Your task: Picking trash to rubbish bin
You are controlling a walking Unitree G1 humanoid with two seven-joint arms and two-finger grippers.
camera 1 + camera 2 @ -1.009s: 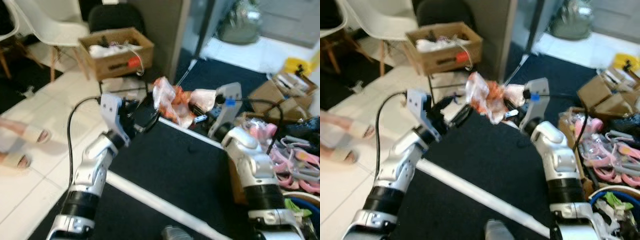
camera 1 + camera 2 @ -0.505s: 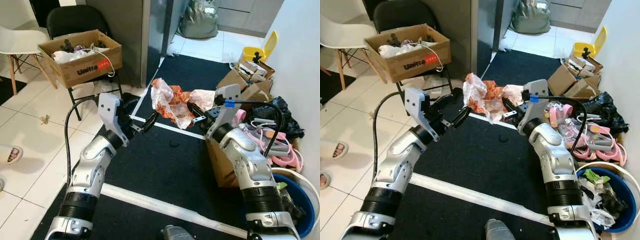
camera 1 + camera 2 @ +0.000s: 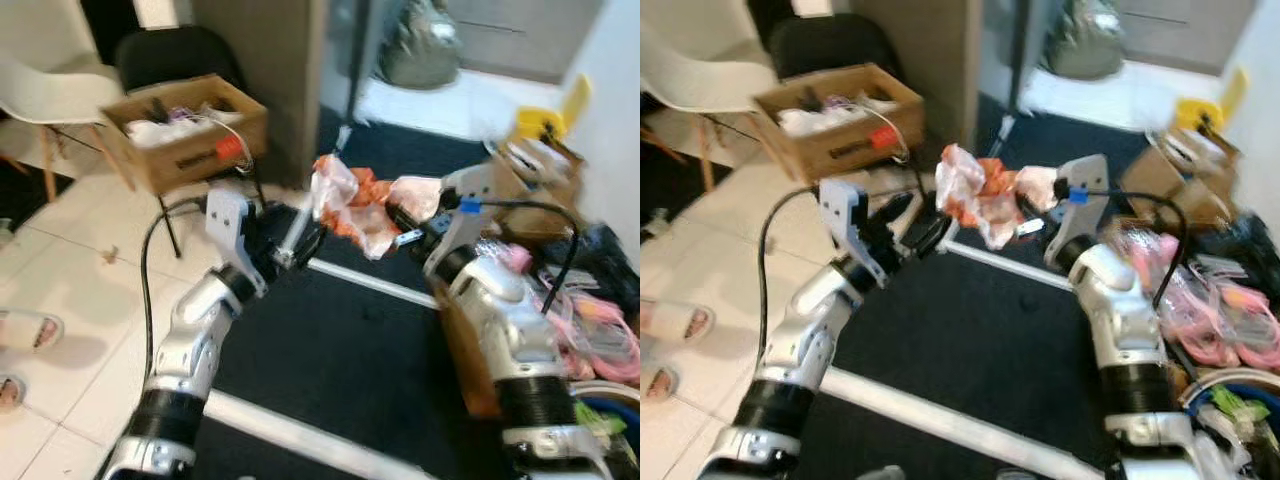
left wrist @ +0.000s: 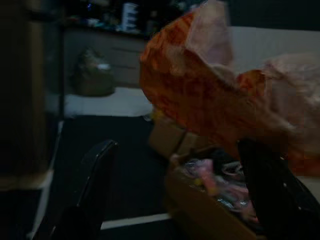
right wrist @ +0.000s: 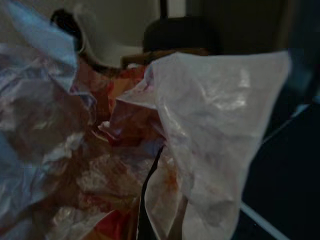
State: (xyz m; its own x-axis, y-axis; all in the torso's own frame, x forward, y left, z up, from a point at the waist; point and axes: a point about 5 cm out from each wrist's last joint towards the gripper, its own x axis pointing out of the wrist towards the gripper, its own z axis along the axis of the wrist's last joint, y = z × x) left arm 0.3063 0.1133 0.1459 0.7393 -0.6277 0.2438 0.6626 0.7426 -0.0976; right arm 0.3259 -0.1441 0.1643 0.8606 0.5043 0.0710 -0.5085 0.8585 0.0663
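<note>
Left eye view, crumpled wrapper point(image 3: 355, 205) clamped in right end effector point(image 3: 405, 228), left end effector point(image 3: 300, 245) beside

The trash bag point(image 3: 352, 205) is seen as thin crinkly plastic, orange and translucent white, kinda glossy. Matt brown cardboard is what the box point(image 3: 185, 128) is made of. The arms point(image 3: 195, 340) are finished in smooth silver metal, over a matt dark mat point(image 3: 350, 350).

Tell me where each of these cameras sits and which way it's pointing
Left and right eye views: head stereo pair, looking down at the crumpled orange wrapper held up between the left gripper and right gripper; both silver arms show.
Left wrist view: along its black fingers at the wrapper.
Right wrist view: pressed close against the wrapper.
All share the wrapper.
</note>
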